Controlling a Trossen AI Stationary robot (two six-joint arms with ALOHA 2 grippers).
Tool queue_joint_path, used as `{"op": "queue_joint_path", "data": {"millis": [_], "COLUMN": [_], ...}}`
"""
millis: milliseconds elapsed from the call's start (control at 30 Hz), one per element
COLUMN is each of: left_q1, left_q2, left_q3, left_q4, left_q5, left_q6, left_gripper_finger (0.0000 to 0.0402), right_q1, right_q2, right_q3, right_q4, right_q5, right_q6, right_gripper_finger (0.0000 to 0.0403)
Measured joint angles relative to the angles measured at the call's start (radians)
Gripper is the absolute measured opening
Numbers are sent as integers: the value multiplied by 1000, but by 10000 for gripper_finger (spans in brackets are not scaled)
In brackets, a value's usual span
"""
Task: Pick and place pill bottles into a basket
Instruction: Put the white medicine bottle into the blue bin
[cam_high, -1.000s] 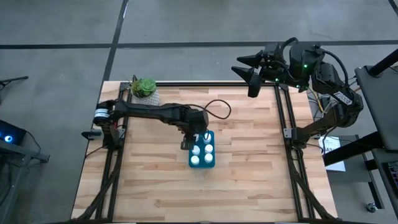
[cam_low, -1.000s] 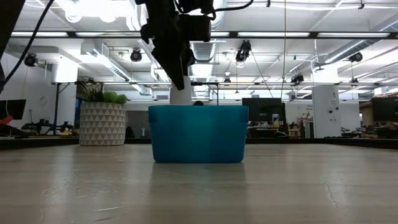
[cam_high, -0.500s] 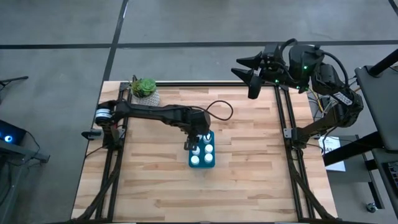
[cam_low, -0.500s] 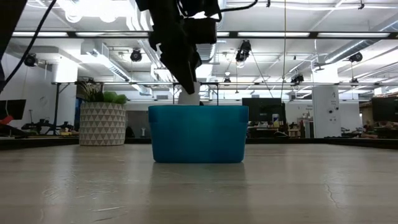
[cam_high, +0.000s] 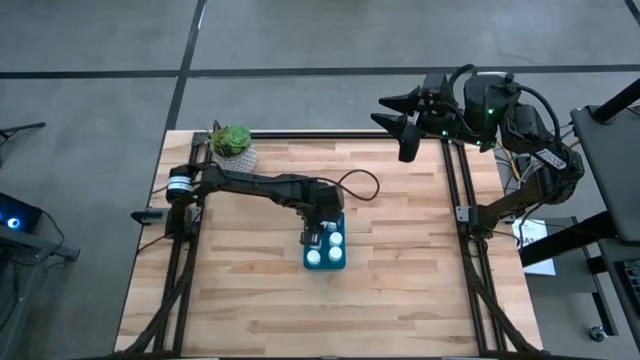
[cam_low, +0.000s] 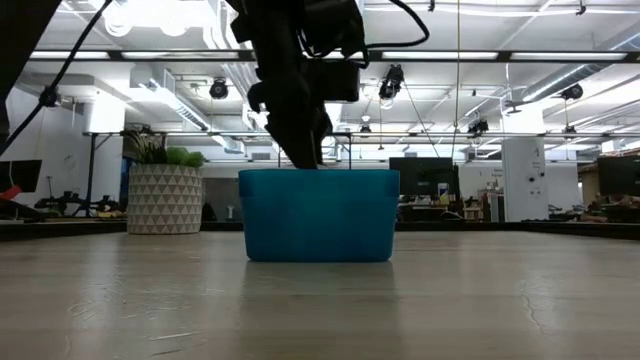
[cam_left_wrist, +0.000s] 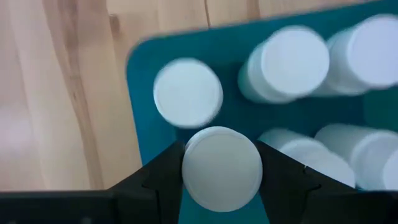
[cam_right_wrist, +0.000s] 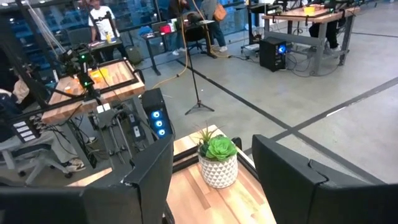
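The teal basket (cam_high: 325, 267) stands mid-table; it also shows in the low view (cam_low: 318, 215) and the left wrist view (cam_left_wrist: 140, 112). Several white pill bottles stand inside it, among them one by the corner (cam_left_wrist: 188, 93) and one further along (cam_left_wrist: 289, 62). My left gripper (cam_high: 318, 235) reaches down into the basket's far-left part (cam_low: 305, 150), shut on one more pill bottle (cam_left_wrist: 221, 168). In the low view the basket wall hides this bottle. My right gripper (cam_high: 405, 125) is open and empty, high over the table's far right corner. My left gripper pinches the pill bottle between its two fingers (cam_left_wrist: 165, 177), on opposite sides at the cap (cam_left_wrist: 189, 168). The fingers come from above, pointing down. The bottle stands upright inside the basket, next to the others; whether its bottom touches the basket floor is hidden.
A white patterned plant pot (cam_high: 232, 143) with a green plant stands at the table's far left corner; it also shows in the low view (cam_low: 165, 200) and the right wrist view (cam_right_wrist: 217, 165). Bare wood lies all around the basket.
My left gripper has gone down and slightly toward the near edge with the pill bottle, still shut on it. The bottle showed above the basket's rim a second ago; it now sits below the rim, inside the basket.
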Motion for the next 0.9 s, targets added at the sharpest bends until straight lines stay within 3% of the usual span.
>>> {"op": "queue_joint_path", "data": {"millis": [900], "left_q1": [11], "left_q2": [-46], "left_q3": [-125], "left_q4": [69], "left_q5": [8], "left_q6": [-26], "left_gripper_finger": [159], "right_q1": [4], "right_q2": [0], "right_q3": [0], "right_q4": [1], "right_q5": [2], "right_q6": [13], "right_gripper_finger": [210]}}
